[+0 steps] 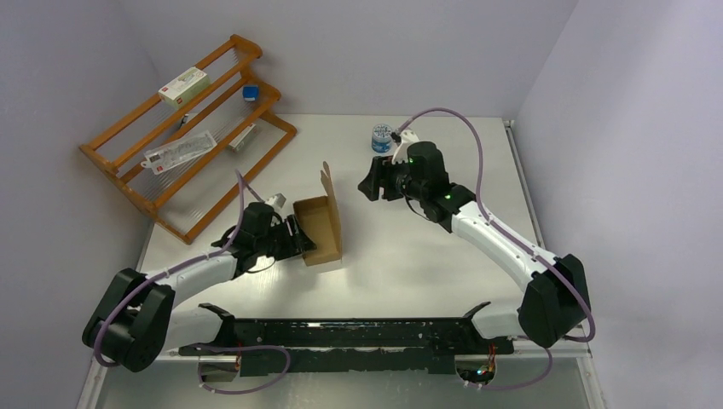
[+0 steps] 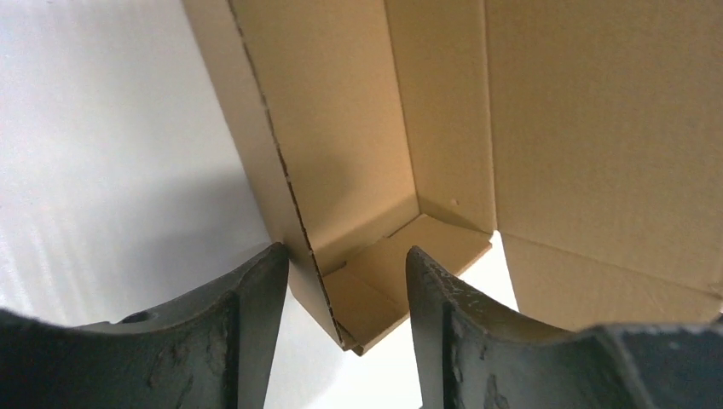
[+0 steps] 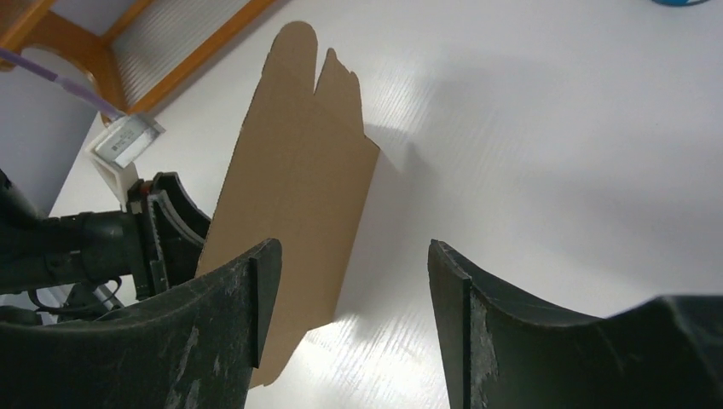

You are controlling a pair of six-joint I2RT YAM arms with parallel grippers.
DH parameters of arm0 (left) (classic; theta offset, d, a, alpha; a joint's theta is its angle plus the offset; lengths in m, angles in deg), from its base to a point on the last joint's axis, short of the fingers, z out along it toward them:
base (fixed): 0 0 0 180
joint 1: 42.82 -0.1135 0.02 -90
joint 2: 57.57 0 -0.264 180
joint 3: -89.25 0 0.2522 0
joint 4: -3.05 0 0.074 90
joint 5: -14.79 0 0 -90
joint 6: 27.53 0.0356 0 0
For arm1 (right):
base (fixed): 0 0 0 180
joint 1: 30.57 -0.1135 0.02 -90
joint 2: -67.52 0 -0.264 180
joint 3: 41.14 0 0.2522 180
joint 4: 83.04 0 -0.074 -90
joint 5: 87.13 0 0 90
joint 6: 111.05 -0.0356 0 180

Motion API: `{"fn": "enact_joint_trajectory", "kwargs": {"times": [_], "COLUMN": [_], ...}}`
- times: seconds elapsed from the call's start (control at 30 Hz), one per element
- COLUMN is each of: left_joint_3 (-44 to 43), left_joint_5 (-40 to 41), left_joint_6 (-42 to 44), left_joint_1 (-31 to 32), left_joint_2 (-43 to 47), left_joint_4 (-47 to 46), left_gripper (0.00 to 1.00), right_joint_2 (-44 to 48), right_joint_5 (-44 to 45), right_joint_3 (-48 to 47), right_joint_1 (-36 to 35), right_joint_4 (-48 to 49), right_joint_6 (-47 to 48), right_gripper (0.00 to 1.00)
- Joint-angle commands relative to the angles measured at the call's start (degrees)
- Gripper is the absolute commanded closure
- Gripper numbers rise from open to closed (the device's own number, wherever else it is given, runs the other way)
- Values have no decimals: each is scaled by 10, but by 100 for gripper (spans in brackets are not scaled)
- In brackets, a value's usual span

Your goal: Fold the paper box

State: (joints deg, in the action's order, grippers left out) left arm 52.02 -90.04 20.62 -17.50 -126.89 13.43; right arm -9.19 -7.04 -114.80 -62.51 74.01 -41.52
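The paper box [image 1: 322, 223] is brown corrugated cardboard, half formed, lying left of the table's middle with its lid panel standing upright. My left gripper [image 1: 298, 240] is at the box's near-left corner. In the left wrist view its jaws [image 2: 345, 254] stand apart around the corner of a raised side wall [image 2: 341, 153], with a gap only on the right. My right gripper [image 1: 375, 183] hovers open to the right of the box, apart from it. In the right wrist view nothing lies between its fingers [image 3: 352, 247], and the upright lid [image 3: 294, 187] stands beyond the left finger.
A wooden rack [image 1: 187, 128] holding small white cartons stands at the back left. A small blue-capped jar [image 1: 381, 136] sits at the back, behind the right gripper. A black rail [image 1: 341, 336] runs along the near edge between the arm bases.
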Motion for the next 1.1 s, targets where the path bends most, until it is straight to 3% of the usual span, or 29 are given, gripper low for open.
{"fn": "enact_joint_trajectory", "kwargs": {"times": [0.0,0.23,0.5,0.83,0.93,1.07], "left_joint_3": [2,15,67,47,31,20], "left_joint_5": [-40,-12,107,39,53,134], "left_joint_6": [-22,-30,-73,-80,-69,-47], "left_joint_1": [17,37,32,32,31,13], "left_joint_2": [1,29,86,-31,-16,53], "left_joint_4": [-69,-92,-119,-241,-215,-132], "left_gripper": [40,36,39,46,45,43], "right_joint_2": [-9,-28,-45,-60,-71,-111], "right_joint_5": [-15,-68,-71,-78,-41,17], "right_joint_3": [26,27,-5,-26,-32,-51], "right_joint_1": [0,1,1,-1,0,13], "right_joint_4": [43,77,81,70,78,68], "right_joint_6": [-11,-6,21,48,57,70], "right_gripper": [32,32,33,34,34,36]}}
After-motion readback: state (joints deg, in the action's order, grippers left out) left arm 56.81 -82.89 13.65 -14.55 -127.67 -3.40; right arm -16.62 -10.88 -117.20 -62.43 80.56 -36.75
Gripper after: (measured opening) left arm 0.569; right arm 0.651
